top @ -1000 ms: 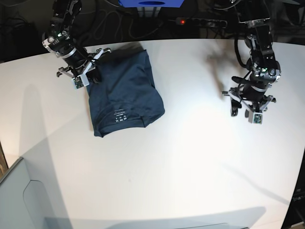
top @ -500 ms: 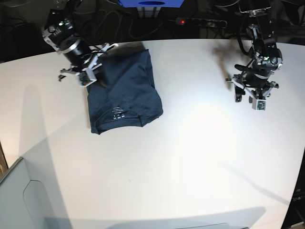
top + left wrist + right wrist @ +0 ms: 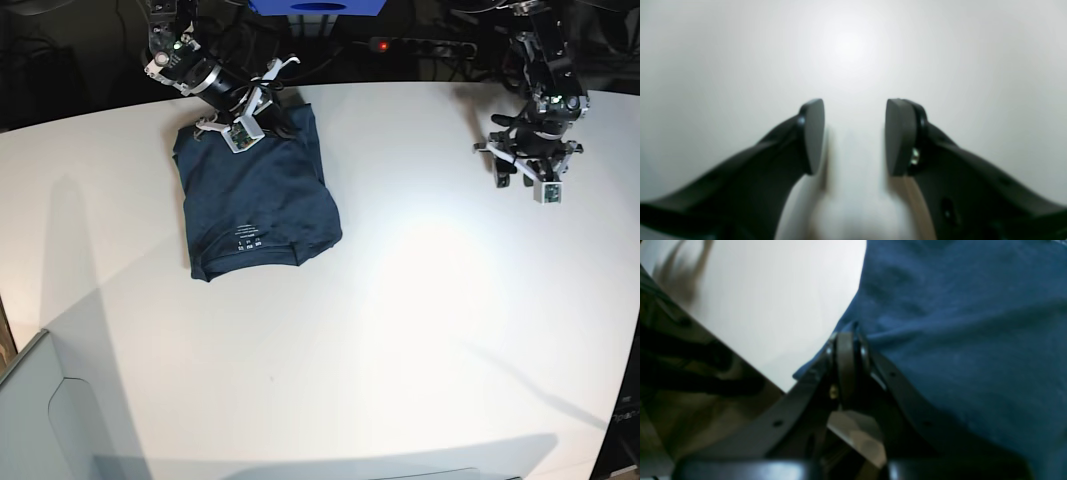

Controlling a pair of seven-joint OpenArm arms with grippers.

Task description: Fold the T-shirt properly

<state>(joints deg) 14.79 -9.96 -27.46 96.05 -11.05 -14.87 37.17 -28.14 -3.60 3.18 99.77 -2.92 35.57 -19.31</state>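
Observation:
The dark navy T-shirt (image 3: 258,195) lies folded into a compact rectangle on the white table (image 3: 420,300), its white neck label (image 3: 245,234) facing the near edge. My right gripper (image 3: 278,102) is at the shirt's far edge, with its fingers shut. The right wrist view shows the closed fingertips (image 3: 848,346) right at the hem of the T-shirt (image 3: 957,323); no fabric shows between them. My left gripper (image 3: 515,172) hangs far to the right over bare table. In the left wrist view the left gripper (image 3: 853,133) is open with nothing between its pads.
The table's curved far edge (image 3: 400,84) runs just behind both arms, with a blue box (image 3: 315,8) and a power strip (image 3: 415,45) with cables beyond it. A grey panel (image 3: 40,420) sits at the near left corner.
My right arm has swung from the shirt's left side up to its far edge, uncovering the far left corner. My left arm has drawn back toward the far edge, still open.

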